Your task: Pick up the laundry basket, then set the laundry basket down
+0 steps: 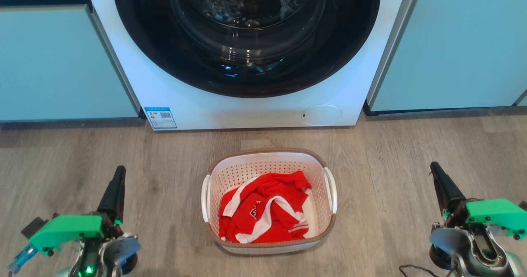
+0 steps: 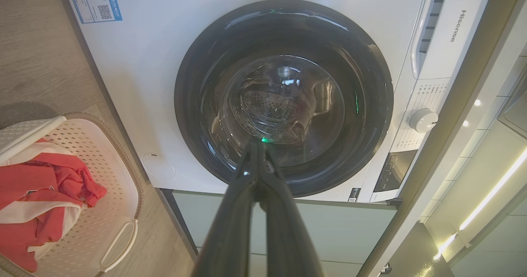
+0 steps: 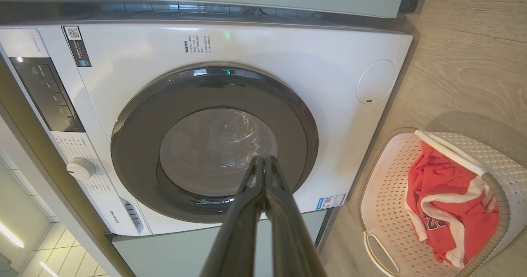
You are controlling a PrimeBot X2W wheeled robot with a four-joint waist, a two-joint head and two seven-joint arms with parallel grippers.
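Note:
The laundry basket (image 1: 247, 171) stands on the wood floor in front of the washing machine, white and perforated with a brown rim and a white loop handle on each side. A red and white garment (image 1: 263, 211) lies inside it. The basket also appears at the left edge of the left wrist view (image 2: 119, 194) and at the lower right of the right wrist view (image 3: 383, 211). My left gripper (image 1: 119, 171) is shut, low at the left, well apart from the basket. My right gripper (image 1: 434, 166) is shut, low at the right, equally apart. Both hold nothing.
A white front-loading washing machine (image 1: 177, 91) with a dark round door (image 1: 247, 34) stands just behind the basket, between pale green cabinets (image 1: 53, 63). Bare wood floor (image 1: 391, 157) surrounds the basket on both sides.

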